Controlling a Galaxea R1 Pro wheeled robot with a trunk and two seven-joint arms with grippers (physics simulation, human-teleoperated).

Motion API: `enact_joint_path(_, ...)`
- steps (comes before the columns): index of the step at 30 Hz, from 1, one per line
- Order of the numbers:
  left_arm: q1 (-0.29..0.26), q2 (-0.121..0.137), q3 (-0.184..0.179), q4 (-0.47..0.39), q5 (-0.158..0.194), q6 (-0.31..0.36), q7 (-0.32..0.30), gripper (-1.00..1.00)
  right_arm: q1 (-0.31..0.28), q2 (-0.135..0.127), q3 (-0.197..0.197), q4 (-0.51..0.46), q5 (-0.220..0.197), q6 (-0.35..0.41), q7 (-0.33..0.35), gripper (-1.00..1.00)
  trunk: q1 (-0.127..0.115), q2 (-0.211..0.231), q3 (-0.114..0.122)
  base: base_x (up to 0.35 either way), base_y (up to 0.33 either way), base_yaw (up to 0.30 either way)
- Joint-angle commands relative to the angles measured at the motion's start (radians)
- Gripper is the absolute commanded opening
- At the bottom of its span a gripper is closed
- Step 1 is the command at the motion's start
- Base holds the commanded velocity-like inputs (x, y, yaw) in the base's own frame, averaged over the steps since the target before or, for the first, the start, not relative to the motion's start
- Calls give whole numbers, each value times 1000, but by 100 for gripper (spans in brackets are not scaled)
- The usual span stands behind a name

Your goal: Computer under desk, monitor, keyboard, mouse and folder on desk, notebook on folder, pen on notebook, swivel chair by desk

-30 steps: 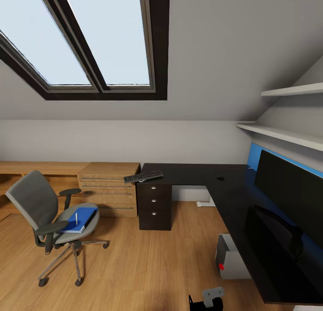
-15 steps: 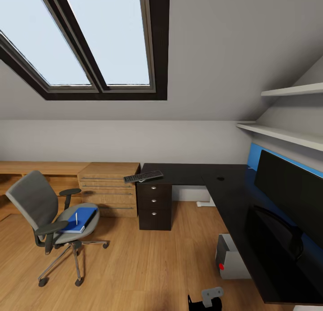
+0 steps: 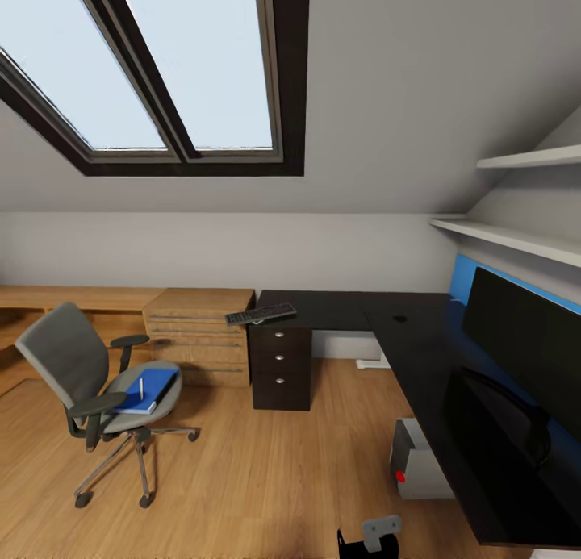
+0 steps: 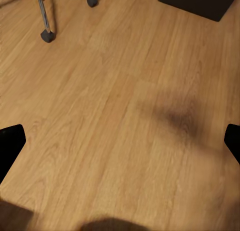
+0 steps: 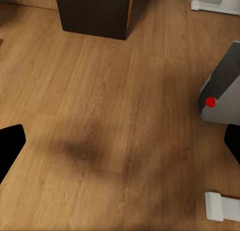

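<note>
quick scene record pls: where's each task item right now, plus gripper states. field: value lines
swivel chair: on the wood floor, away from the desk
folder: blue, on the chair seat, pen lying on top
notebook: cannot tell it apart from the folder
keyboard: at the far end of the desk, overhanging its edge
mouse: small dark item on the desk, likely
monitor: on the desk, by the wall
computer: grey, on the floor, partly under the desk
left gripper: open, over bare floor
right gripper: open, computer ahead
</note>
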Motion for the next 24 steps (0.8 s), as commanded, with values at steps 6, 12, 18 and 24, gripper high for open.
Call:
enact_joint_path(6, 1, -1, 4, -2, -2, 0, 0, 100, -1, 1, 8, 3, -7, -3, -3, 100, 0, -1, -3, 162, 0, 5)
enact_joint_path(12, 1, -1, 3, -2, -3, -1, 0, 100, -1, 1, 8, 3, -7, -3, -3, 100, 0, -1, -3, 316, 0, 1)
enact_joint_path(18, 1, -1, 3, -2, -3, 0, 0, 100, -1, 1, 8, 3, -7, -3, -3, 100, 0, -1, -3, 334, 0, 0)
enact_joint_path(24, 1, -1, 3, -2, -3, 1, 0, 100, -1, 1, 8, 3, -7, -3, -3, 100, 0, -1, -3, 334, 0, 0)
